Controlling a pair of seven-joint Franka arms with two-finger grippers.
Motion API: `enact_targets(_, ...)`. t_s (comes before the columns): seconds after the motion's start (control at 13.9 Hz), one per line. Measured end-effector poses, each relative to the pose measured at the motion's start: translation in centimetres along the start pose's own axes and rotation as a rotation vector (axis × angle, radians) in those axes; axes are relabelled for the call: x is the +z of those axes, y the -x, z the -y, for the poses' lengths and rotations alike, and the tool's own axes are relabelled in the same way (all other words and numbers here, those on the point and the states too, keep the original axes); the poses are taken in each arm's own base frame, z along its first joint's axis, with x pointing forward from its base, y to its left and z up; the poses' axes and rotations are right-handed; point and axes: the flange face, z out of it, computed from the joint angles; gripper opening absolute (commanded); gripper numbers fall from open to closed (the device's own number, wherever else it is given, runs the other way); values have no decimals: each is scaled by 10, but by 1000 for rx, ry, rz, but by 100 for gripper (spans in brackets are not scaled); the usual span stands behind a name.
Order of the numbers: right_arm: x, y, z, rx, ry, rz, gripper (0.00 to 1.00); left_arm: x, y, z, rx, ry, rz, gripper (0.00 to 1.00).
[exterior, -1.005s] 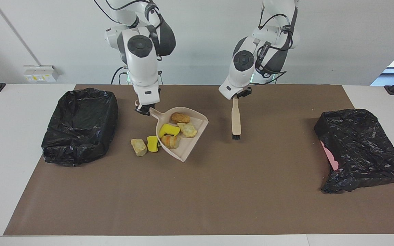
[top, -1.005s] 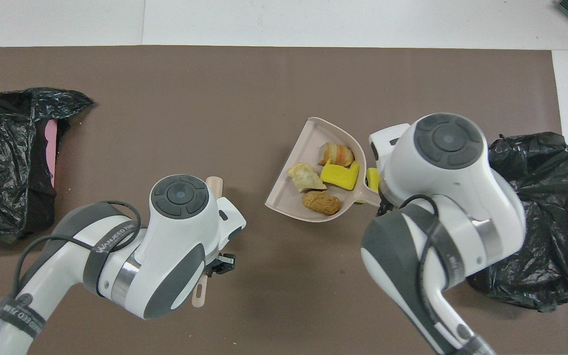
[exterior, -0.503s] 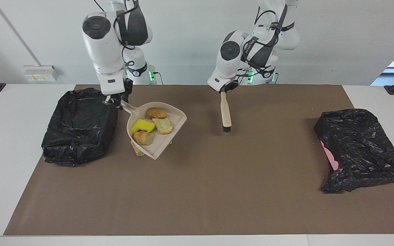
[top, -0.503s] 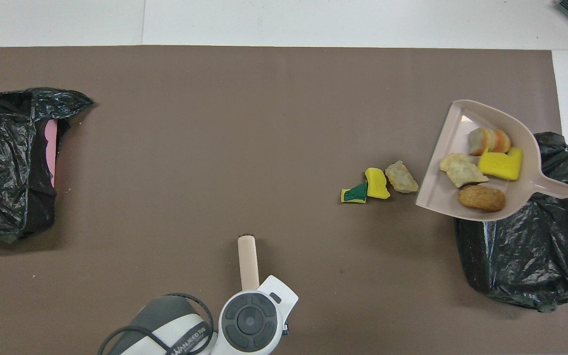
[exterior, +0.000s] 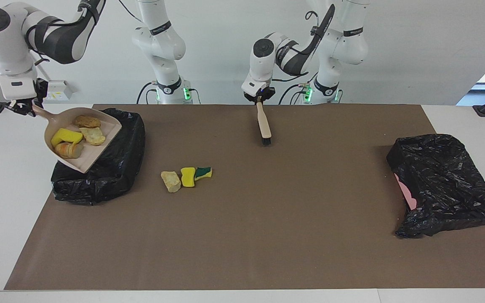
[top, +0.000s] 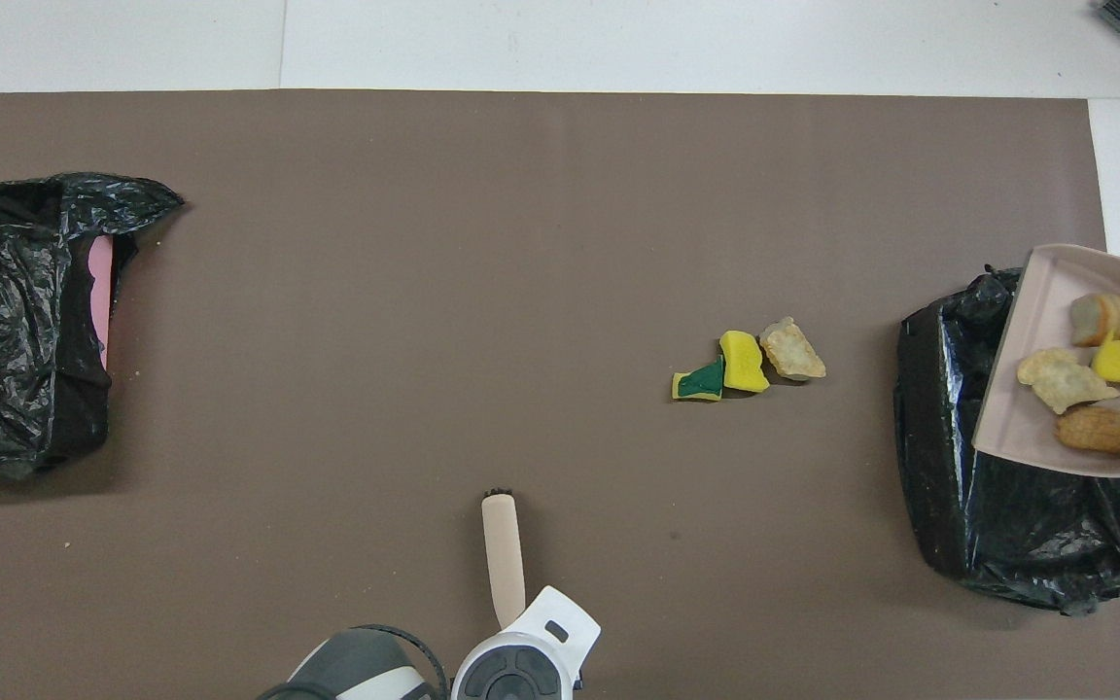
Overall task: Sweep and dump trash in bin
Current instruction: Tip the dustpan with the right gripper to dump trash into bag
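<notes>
My right gripper (exterior: 25,108) is shut on the handle of the beige dustpan (exterior: 91,156), which hangs tilted over the black-lined bin (exterior: 116,168) at the right arm's end. Several pieces of trash lie in the dustpan (top: 1036,301): a yellow sponge (exterior: 66,135), an orange-striped lump (exterior: 69,150), a beige chunk (exterior: 93,135) and a brown lump (exterior: 87,121). Three scraps lie on the mat beside the bin: a beige chunk (exterior: 170,181), a yellow sponge (exterior: 188,176) and a yellow-green sponge (exterior: 203,172). My left gripper (exterior: 259,99) is shut on the brush (exterior: 263,126), bristles down over the mat.
A second black bag (exterior: 444,181) with a pink edge sits at the left arm's end of the table (top: 16,321). A brown mat (exterior: 267,231) covers the table. The bin (top: 988,544) lies partly under the dustpan in the overhead view.
My right arm lifted the loaded dustpan off the mat and swung it over the bin, uncovering three scraps. My left arm drew the brush back toward the robots.
</notes>
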Motion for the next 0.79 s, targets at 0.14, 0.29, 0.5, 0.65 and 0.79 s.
enact_targets(0.14,9,-10,3,-90,31,78,0,0,0,0,38,1,2,0)
enact_targets(0.29,8,-25,9,-167,59,174,0,0,-1,1,80,13,14,0)
enact_targets(0.5,-4,-34,12,-234,89,281,0,1,-1,2,95,15,24,0)
enact_targets(0.65,-7,-36,13,-256,92,301,0,3,-1,4,94,5,38,9)
enact_targets(0.79,-9,-40,15,-284,95,331,0,5,1,6,93,-7,53,62)
